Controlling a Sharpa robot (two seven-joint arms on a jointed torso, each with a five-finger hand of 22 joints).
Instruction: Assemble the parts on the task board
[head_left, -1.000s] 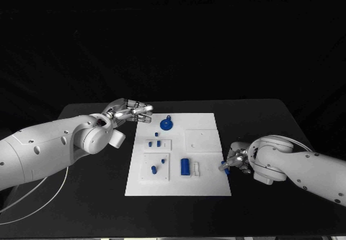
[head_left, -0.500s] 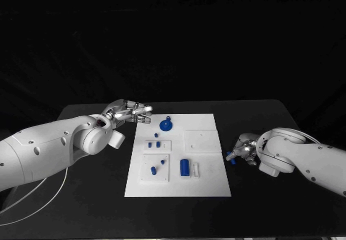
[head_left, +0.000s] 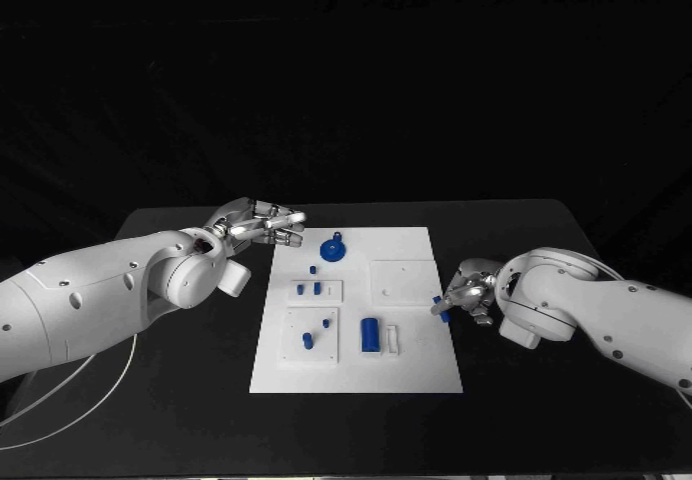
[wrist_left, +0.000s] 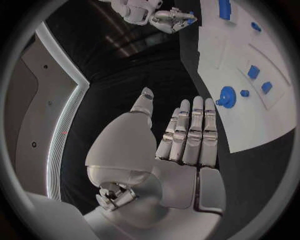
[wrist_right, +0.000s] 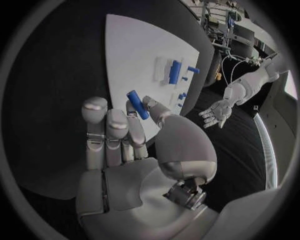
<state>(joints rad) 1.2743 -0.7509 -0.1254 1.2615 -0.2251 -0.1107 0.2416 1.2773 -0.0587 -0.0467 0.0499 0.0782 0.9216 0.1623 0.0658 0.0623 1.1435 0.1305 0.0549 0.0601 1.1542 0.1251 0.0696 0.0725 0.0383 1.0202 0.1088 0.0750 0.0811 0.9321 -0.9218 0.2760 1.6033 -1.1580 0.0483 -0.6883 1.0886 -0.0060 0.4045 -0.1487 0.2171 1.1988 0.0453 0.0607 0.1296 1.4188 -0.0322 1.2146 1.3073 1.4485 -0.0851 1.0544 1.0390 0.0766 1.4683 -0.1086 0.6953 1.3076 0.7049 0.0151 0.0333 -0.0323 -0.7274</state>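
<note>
Currently a small blue peg (wrist_right: 138, 104) is pinched between thumb and fingers of the right hand (head_left: 464, 298), held at the right edge of the task board (head_left: 418, 370). In the right wrist view the peg is seen tilted, its far end pointing toward the board. The left hand (head_left: 260, 222) is held just off the board's far left corner with fingers loosely spread and nothing gripped; in the left wrist view its fingers (wrist_left: 190, 132) are extended side by side.

On the board a round blue knob part (head_left: 333, 248) sits near the far edge, two small blue pins (head_left: 309, 288) stand in a recessed block, and a blue cylinder (head_left: 371, 333) lies beside a white strip nearer the robot.

Step judged: transport of the picked peg to its socket. Next, the peg probably needs to be carried over the board and lined up with its place; which place is meant cannot be told.
</note>
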